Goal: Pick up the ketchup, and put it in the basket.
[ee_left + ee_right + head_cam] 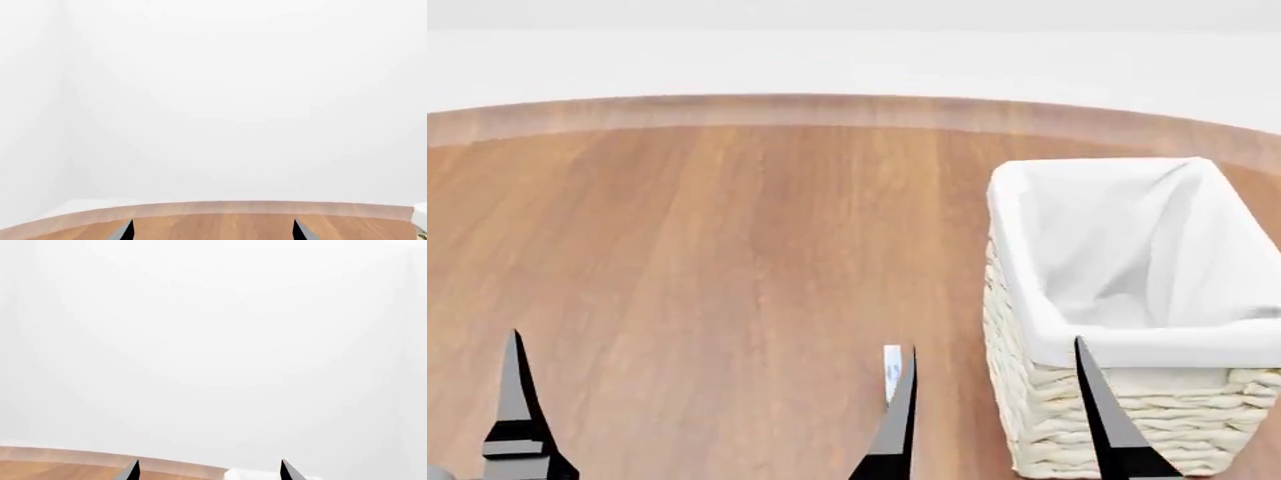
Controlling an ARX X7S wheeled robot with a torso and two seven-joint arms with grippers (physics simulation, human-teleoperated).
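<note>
The ketchup does not show as such in any view. The basket [1121, 350], cream wicker with a white liner, stands on the wooden table [734, 250] at the right and looks empty. My right gripper [994, 345] hovers open in front of the basket's near left corner, with nothing between its fingers. A small white piece [892, 368] peeks from behind its left finger; I cannot tell what it is. In the right wrist view the right gripper [210, 461] faces the white wall beyond the table. My left gripper [213, 220] is open and empty, and one of its fingers [515, 390] shows at the head view's lower left.
The table's rounded far edge [827, 105] runs across the back, with white floor and wall beyond. In the left wrist view a corner of the basket [420, 220] sits at the frame's edge.
</note>
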